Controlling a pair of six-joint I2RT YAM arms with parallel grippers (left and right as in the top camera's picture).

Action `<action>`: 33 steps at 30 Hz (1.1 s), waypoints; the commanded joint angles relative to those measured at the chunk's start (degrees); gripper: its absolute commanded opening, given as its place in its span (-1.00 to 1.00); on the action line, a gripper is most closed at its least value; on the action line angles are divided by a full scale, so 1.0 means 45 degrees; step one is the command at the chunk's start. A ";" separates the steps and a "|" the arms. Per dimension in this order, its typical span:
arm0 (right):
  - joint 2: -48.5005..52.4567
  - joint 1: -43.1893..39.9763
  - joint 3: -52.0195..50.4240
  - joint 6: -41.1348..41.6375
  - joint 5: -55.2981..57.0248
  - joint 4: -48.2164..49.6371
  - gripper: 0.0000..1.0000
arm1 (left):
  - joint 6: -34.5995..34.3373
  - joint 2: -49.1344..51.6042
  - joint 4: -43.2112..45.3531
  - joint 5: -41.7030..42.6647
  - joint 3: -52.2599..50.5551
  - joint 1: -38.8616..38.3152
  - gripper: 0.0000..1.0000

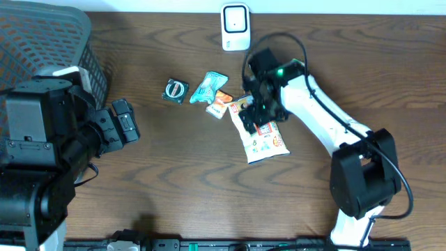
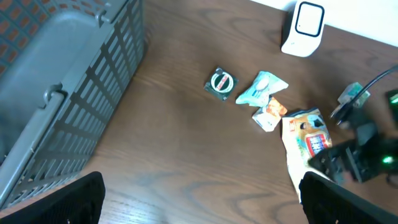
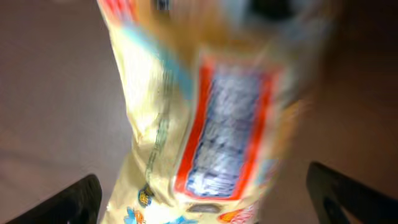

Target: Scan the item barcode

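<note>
The item, a pale yellow snack bag (image 1: 265, 141) with a red-framed label, lies flat on the brown table right of centre. My right gripper (image 1: 254, 111) hovers over its upper end, open, its fingers wide on either side of the bag (image 3: 186, 124), which looks blurred in the right wrist view. No barcode is readable. The white scanner (image 1: 235, 26) stands at the table's far edge, also in the left wrist view (image 2: 305, 28). My left gripper (image 1: 125, 124) is open at the left, with only bare table between its fingers (image 2: 74, 199).
A teal packet (image 1: 208, 87), a small orange packet (image 1: 221, 104) and a square black-and-green item (image 1: 175, 90) lie left of the bag. A grey mesh basket (image 1: 42, 42) fills the far left corner.
</note>
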 commanded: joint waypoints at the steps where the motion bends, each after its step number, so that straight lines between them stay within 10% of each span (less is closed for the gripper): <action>1: 0.0165 0.0136 -0.1666 -0.0131 -0.1039 0.0991 0.90 | 0.0024 -0.0019 -0.0034 -0.0068 0.0092 0.0029 0.95; 4: 0.0165 0.0262 -0.2773 -0.0044 -0.1049 0.2030 0.53 | 0.0024 -0.0019 -0.0034 -0.0073 0.0092 0.0029 0.96; 6: 0.0165 0.0257 -0.3011 -0.0044 -0.1039 0.2327 -0.37 | 0.0024 -0.0019 -0.0034 -0.0068 0.0092 0.0029 0.96; 9: 0.0141 0.0126 -0.2589 0.0257 -0.1049 0.2200 -0.98 | 0.0024 -0.0019 -0.0034 -0.0068 0.0092 0.0029 0.95; 20: -0.0505 -0.0952 0.3249 0.0384 0.1253 0.1870 -0.98 | 0.0024 -0.0019 -0.0034 -0.0068 0.0092 0.0029 0.96; 33: 0.2293 -0.1010 0.3254 0.1797 0.1258 1.2012 -0.98 | 0.0024 -0.0019 -0.0034 -0.0068 0.0087 0.0029 0.95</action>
